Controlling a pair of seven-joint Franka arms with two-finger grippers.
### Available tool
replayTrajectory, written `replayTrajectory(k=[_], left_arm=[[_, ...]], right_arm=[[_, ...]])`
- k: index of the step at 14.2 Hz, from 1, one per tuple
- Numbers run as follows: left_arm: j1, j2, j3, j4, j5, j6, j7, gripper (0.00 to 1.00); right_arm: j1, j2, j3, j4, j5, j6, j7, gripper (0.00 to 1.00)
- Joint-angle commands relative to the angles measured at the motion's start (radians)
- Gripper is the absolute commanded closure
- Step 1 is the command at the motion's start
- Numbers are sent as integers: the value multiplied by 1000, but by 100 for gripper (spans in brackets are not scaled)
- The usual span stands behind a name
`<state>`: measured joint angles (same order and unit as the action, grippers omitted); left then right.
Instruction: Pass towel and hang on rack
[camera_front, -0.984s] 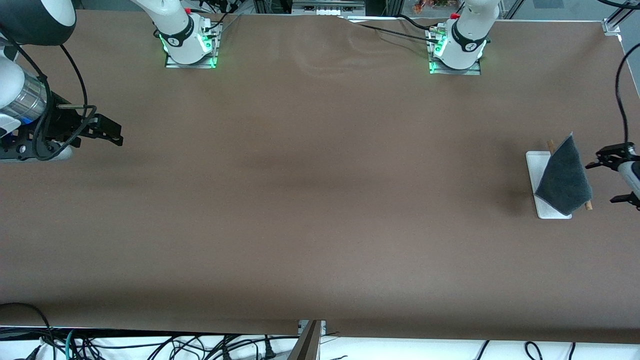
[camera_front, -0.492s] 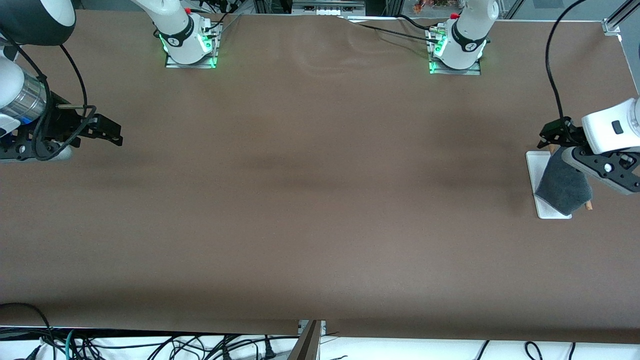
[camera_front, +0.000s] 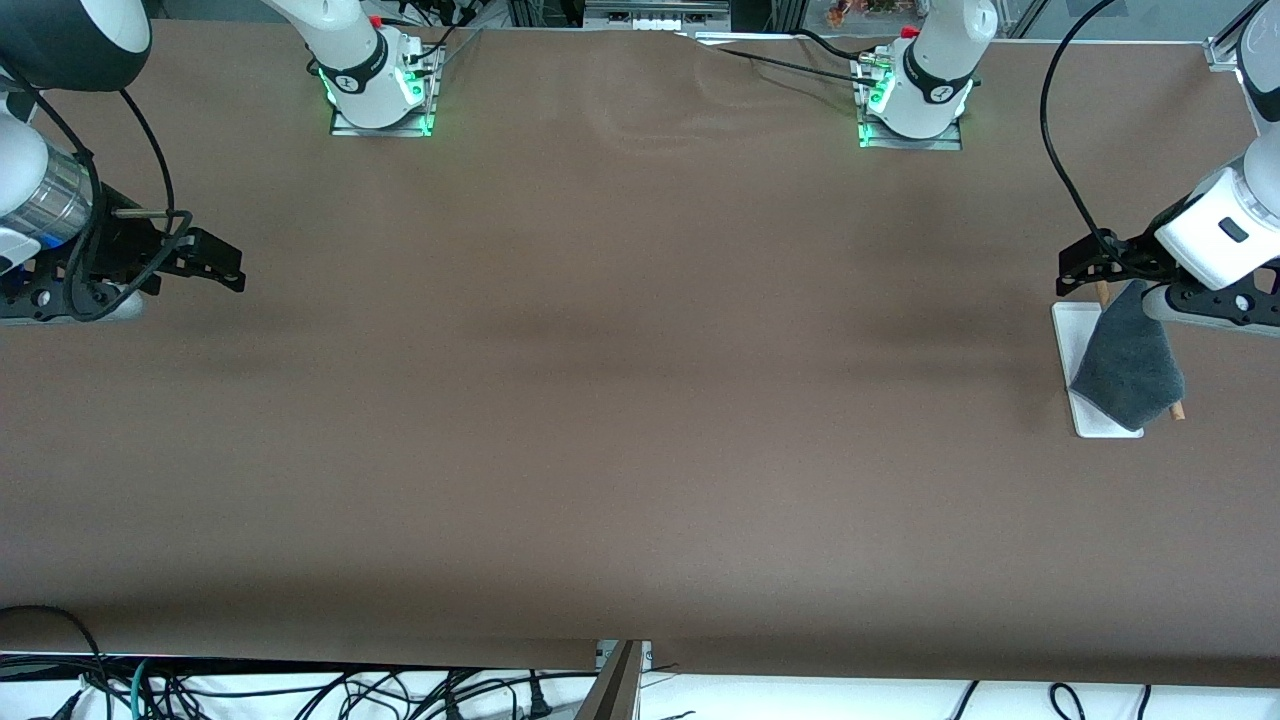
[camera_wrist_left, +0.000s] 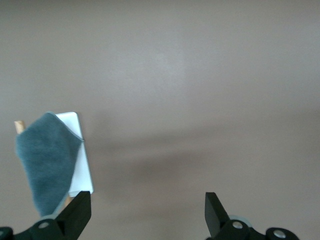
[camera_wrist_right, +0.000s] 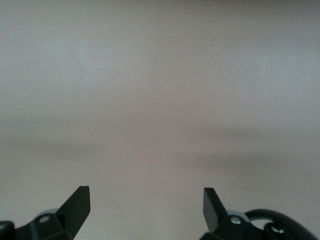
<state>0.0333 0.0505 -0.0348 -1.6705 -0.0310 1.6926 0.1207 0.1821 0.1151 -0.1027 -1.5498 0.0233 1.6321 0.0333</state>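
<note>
While the towel hangs on the rack, both grippers are open and hold nothing.

On a clock face laid over the front view, the rack stands near 3 o'clock, at the left arm's end of the brown desk. Its flat white base is a long shape. The long side runs from about 12 o'clock down to 6 o'clock, leaning a little toward 5 o'clock at the end nearer the front camera. A thin brown wooden rod runs the same way above the base, and its two ends poke out from under the towel.

The dark grey towel is draped over that rod. It makes a pointed shape: the tip points up toward 12 o'clock, and the wide, rounded part hangs toward 6 o'clock. It covers much of the base. In the left wrist view the towel and the white base show together, with one rod end sticking out by the towel's tip.

The left gripper is over the desk just beside the rack's end that is farther from the front camera, near the towel's tip. Its fingers stand wide apart.

The right gripper waits near 9 o'clock, over the bare desk at the right arm's end, well apart from the rack. Its fingers are wide apart too.
</note>
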Motion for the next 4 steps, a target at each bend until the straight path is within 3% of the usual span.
replayTrajectory(k=[1, 4], left_arm=[[-32, -47, 30, -60, -27, 30, -22, 0], [-33, -55, 30, -69, -23, 30, -23, 0]], right_arm=[[-9, 2, 8, 14, -13, -15, 0, 0], [-9, 2, 8, 14, -13, -15, 0, 0]])
